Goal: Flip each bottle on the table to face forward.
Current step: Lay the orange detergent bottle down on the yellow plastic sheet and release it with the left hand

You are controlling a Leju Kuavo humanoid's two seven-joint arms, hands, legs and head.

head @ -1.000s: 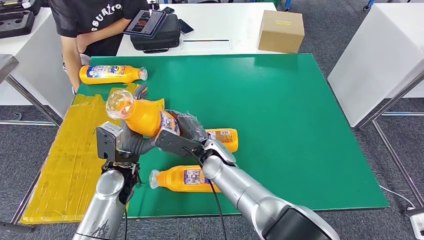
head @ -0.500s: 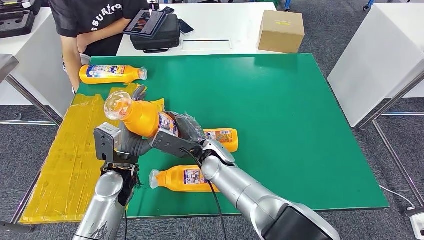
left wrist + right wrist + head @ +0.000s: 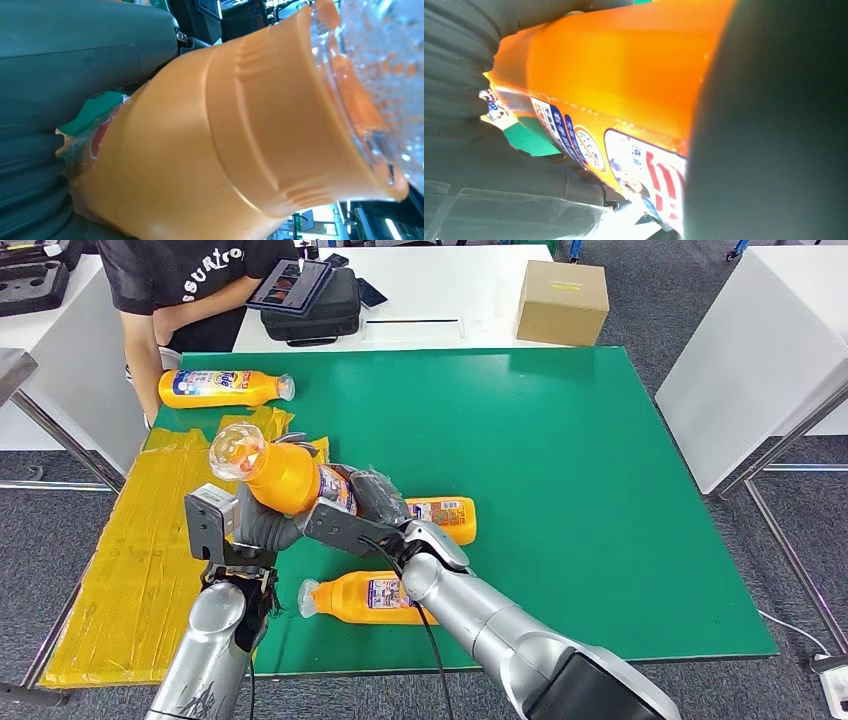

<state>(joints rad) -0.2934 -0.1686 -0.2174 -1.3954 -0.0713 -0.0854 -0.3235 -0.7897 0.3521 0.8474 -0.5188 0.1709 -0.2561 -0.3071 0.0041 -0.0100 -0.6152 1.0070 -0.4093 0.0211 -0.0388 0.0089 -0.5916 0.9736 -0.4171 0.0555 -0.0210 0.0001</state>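
An orange bottle (image 3: 285, 476) with a clear cap is held tilted above the table, cap up and toward the left. My left hand (image 3: 262, 525) grips its neck end from below; my right hand (image 3: 372, 498) grips its labelled body. The left wrist view looks close along the bottle's shoulder (image 3: 240, 135) to the clear cap, and the right wrist view shows the bottle's label (image 3: 624, 160) pressed against my fingers. Three more orange bottles lie on their sides: one at the far left (image 3: 222, 388), one behind my right hand (image 3: 447, 515), one near the front edge (image 3: 362, 598).
The green table (image 3: 560, 460) has yellow tape (image 3: 130, 560) over its left side. A person in a black shirt (image 3: 170, 290) stands at the far left corner. A white table behind carries a black bag (image 3: 315, 305) and a cardboard box (image 3: 562, 302). A white cabinet (image 3: 760, 350) stands right.
The held bottle has shifted slightly and turned a little between my hands; both hands keep their grip. The bottles lying on the table have not moved.
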